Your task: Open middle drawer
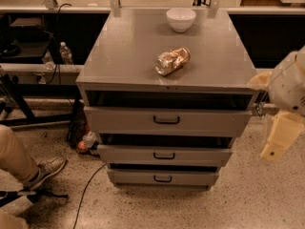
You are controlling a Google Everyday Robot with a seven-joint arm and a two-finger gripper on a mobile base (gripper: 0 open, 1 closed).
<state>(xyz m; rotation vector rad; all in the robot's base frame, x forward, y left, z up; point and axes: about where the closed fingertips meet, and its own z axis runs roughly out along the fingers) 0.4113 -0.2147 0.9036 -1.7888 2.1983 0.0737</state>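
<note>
Middle drawer [128, 155]: second of three in the grey cabinet [133, 46]. Its front faces the camera, its long axis runs left to right, and its black loop handle [164, 155] is centred. The gripper [274, 144] hangs off the cabinet's right edge, well apart from the handle; it is open. You should bring it level with the handle, hook squarely, and pull straight outward.
</note>
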